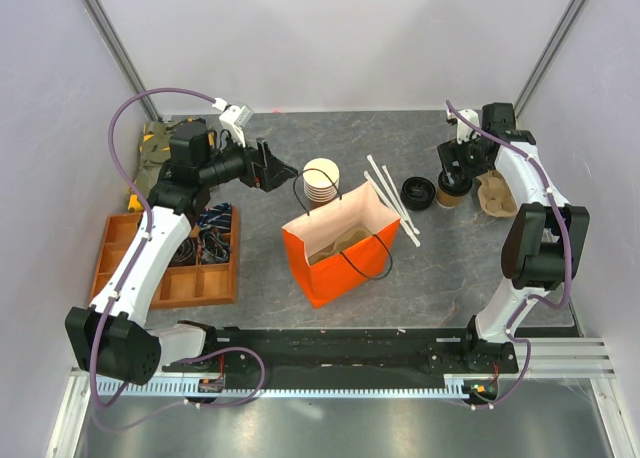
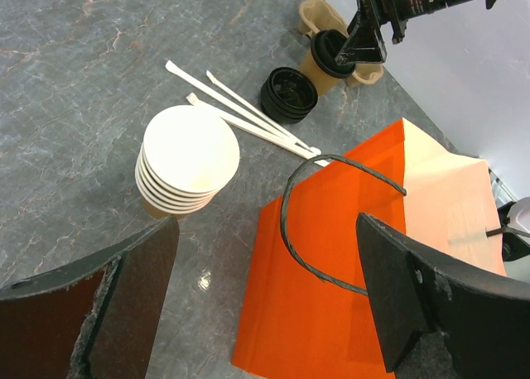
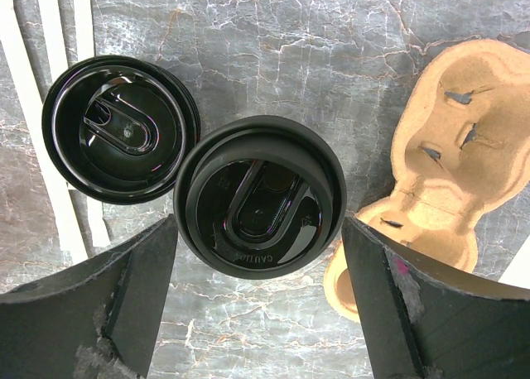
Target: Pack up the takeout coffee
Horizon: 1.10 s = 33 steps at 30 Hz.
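Orange paper bag stands open-mouthed in the middle of the overhead view. The takeout coffee sits well apart from it at the upper right of the desk — lidded, upright, just beside a loose black lid on its left and a pulp cup carrier on its right. The right arm's fingers hang spread wide over the cup, one to each side, with nothing gripped as far as I can see. The left arm's fingers are wide too and empty, poised near the bag and the stack of lidless cups.

For a clean pick I'd want the right fingers lowered past the lid's rim onto the paper wall, centred, then closed gently — squeeze hard and the cup could buckle or pop its lid. They should also avoid nudging the loose lid alongside, and the lift should go straight up with the cup level.
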Each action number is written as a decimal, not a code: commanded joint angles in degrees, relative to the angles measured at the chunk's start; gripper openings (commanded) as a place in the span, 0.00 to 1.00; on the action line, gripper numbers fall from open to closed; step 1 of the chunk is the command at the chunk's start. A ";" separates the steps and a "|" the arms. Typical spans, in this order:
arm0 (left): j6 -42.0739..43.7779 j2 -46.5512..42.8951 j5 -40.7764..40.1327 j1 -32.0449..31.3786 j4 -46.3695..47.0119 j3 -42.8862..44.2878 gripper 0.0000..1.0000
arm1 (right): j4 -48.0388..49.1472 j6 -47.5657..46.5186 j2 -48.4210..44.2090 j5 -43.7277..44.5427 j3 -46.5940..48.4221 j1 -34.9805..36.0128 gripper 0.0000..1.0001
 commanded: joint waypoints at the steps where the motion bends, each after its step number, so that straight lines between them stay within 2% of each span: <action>1: -1.68 0.47 0.99 0.34 2.51 2.48 0.94 | 0.36 -0.23 -0.04 -1.22 -0.37 -0.30 0.88; 15: -1.94 0.47 0.90 0.25 2.15 2.30 0.94 | 1.07 -0.31 0.66 -1.57 -1.42 -0.30 0.86; 33: -1.59 0.65 0.90 0.25 1.54 2.39 0.92 | 2.47 -1.19 -0.48 -0.43 -3.18 -0.30 0.78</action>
